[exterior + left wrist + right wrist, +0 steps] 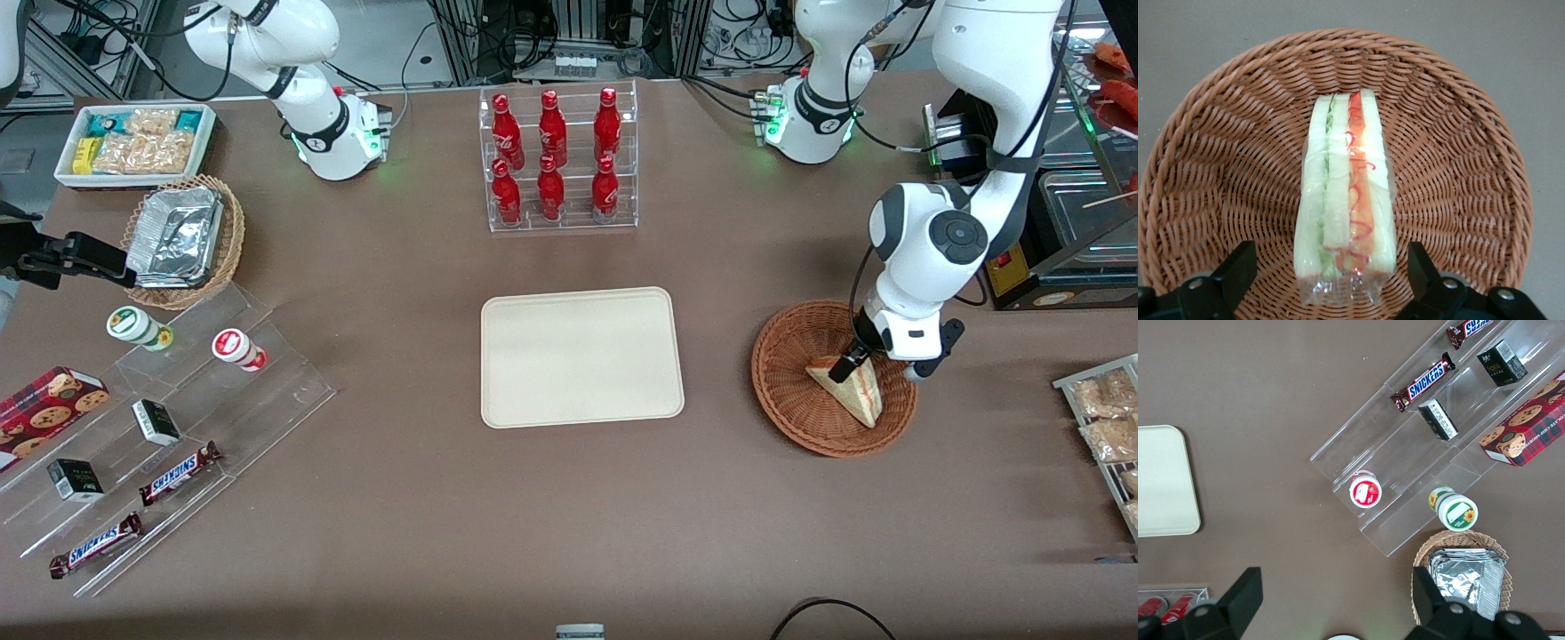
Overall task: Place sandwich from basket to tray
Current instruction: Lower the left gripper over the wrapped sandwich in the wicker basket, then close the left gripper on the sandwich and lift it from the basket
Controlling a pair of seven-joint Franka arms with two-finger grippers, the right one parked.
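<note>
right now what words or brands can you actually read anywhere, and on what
"SNICKERS": on the candy bar lying on the clear acrylic step display, readable in the right wrist view.
"SNICKERS": on both bars, and, in the front view.
Red bottles: white script, too small to read.
Cookie box, dark cartons, round-lidded cups: print unreadable.
Sandwich wrapper, between the open tool fingers in the basket: no text visible.

"SNICKERS" reads on two candy bars on the clear rack.
</note>
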